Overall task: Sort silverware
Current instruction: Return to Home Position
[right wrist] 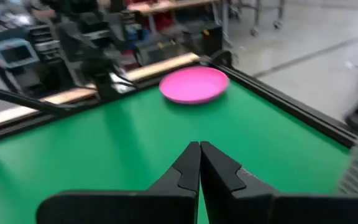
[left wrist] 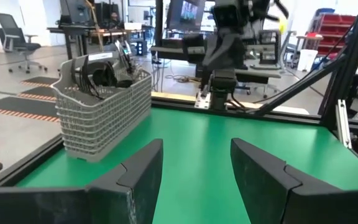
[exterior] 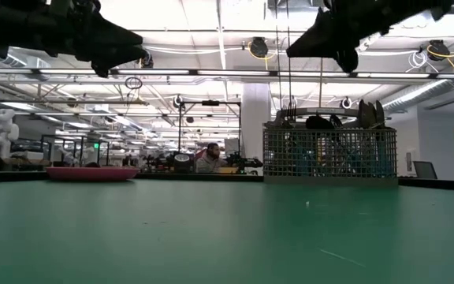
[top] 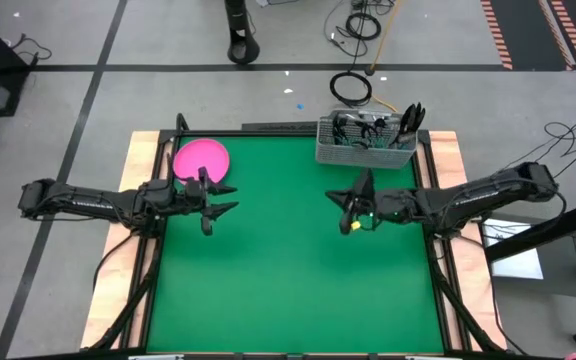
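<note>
The silverware (top: 408,120) stands upright in the silver wire-mesh caddy (top: 366,142) at the table's far edge, right of centre, with dark handles and tops sticking out above the rim (left wrist: 101,65) (exterior: 365,114). My left gripper (top: 228,198) hovers open above the mat, just near of the pink plate (top: 201,160), pointing toward the table's right. My right gripper (top: 336,197) hovers shut, with nothing between its fingers, near of the caddy and pointing toward the table's left. In the wrist views the left gripper (left wrist: 194,162) shows a wide gap; the right gripper (right wrist: 199,152) has its fingertips together.
The pink plate (right wrist: 194,84) lies flat on the green mat (top: 288,280) near the far left corner. The caddy (exterior: 329,154) stands on the mat at the far edge. A raised black frame (top: 268,130) borders the table. Both arms hang above the table in the low view.
</note>
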Robot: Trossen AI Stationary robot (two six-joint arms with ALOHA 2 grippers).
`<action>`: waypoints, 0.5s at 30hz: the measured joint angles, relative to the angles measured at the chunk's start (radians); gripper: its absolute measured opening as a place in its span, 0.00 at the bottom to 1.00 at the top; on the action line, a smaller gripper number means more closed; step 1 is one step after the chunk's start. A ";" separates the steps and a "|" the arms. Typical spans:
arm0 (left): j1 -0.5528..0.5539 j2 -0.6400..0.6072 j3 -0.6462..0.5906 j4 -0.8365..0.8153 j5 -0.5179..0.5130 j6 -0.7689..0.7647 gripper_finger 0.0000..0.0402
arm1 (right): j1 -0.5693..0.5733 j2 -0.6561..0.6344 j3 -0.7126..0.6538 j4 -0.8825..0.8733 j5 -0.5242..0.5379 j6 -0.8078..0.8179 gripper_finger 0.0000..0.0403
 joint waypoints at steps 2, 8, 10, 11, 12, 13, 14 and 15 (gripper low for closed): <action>0.000 0.017 0.000 0.025 0.000 -0.007 0.48 | 0.005 0.010 -0.057 0.120 -0.021 -0.025 0.00; 0.000 0.100 0.000 0.130 0.007 -0.026 0.48 | -0.006 0.065 -0.153 0.386 -0.113 -0.122 0.00; -0.001 0.126 0.000 0.157 0.016 -0.037 0.48 | -0.018 0.078 -0.154 0.403 -0.173 -0.163 0.00; -0.001 0.134 0.000 0.169 0.020 -0.042 0.48 | -0.025 0.082 -0.154 0.410 -0.207 -0.182 0.00; -0.001 0.136 0.000 0.175 0.020 -0.045 0.48 | -0.033 0.084 -0.154 0.422 -0.242 -0.203 0.00; -0.001 0.133 0.000 0.174 0.020 -0.045 0.48 | -0.042 0.084 -0.154 0.430 -0.275 -0.224 0.00; -0.001 0.127 0.000 0.171 0.020 -0.045 0.48 | -0.050 0.081 -0.154 0.430 -0.302 -0.240 0.00; -0.001 0.116 0.000 0.166 0.020 -0.045 0.48 | -0.058 0.076 -0.154 0.425 -0.319 -0.250 0.00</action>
